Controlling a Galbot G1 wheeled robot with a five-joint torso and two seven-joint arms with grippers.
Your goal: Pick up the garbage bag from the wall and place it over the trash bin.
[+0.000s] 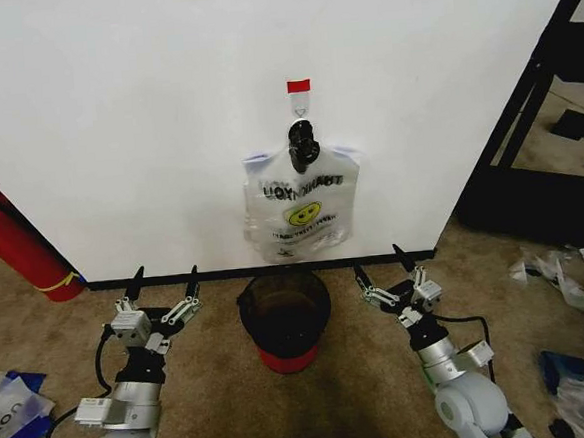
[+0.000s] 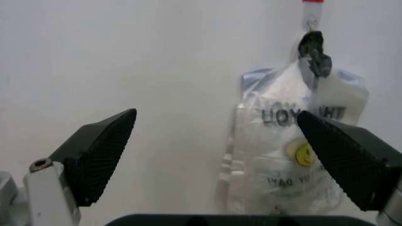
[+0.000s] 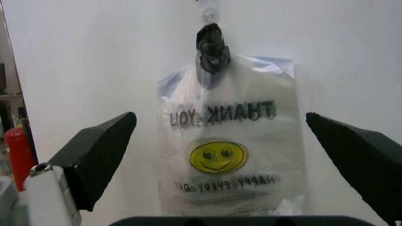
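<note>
The garbage bag hangs flat on the white wall from a small hook under a red tape strip, with a black knotted lump at its top. Its mirrored "THANK YOU" lettering and yellow smiley also face the wrist views. Directly below it stands the dark round trash bin with a red base. My left gripper is open, raised and left of the bin. Right of the bin my right gripper is open too. Both point at the wall, holding nothing.
A red fire extinguisher leans at the wall's left end. Whitish bags with blue patches lie on the carpet at far left and far right. A black frame stands past the wall's right edge.
</note>
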